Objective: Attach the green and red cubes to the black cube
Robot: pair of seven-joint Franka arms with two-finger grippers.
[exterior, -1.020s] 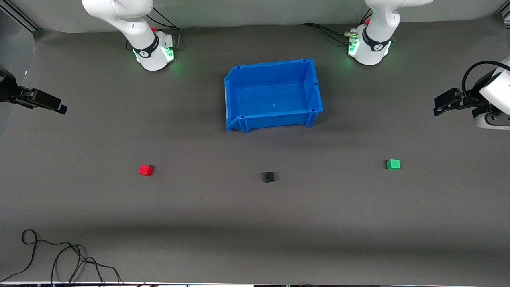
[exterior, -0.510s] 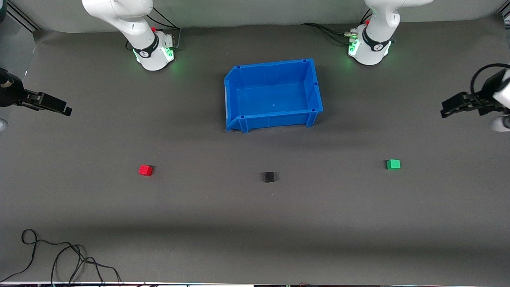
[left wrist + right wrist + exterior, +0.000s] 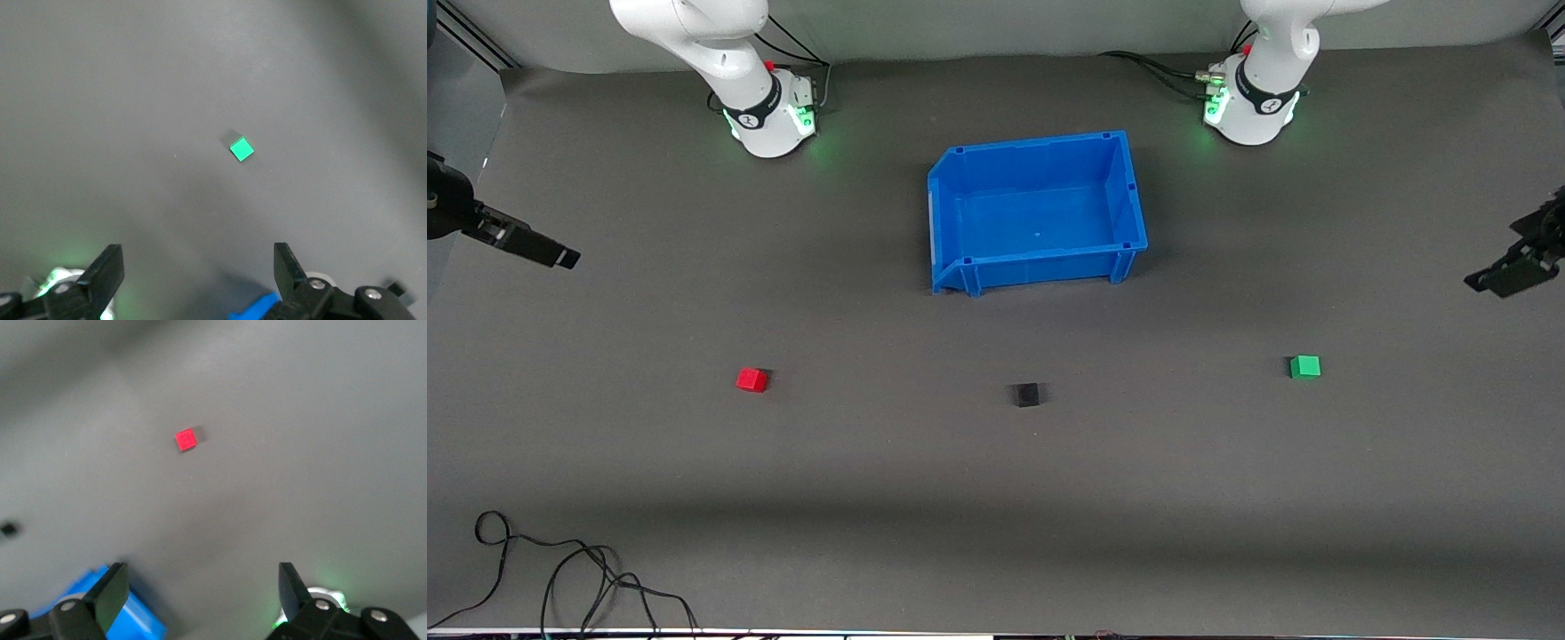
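The green cube (image 3: 1304, 366) lay on the worktop (image 3: 996, 498) toward the left arm's end, the red cube (image 3: 752, 380) toward the right arm's end, and the black cube (image 3: 1027, 395) between them. The left end effector (image 3: 199, 277), spread and empty, hung nearest green; the right end effector (image 3: 200, 595), also spread, nearest red.

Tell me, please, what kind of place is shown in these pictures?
Probably a robotics lab test bench: two arm bases bolted along a table covered in dark matting, loose cables at its edge, and only a blue bin and three small cubes as props.
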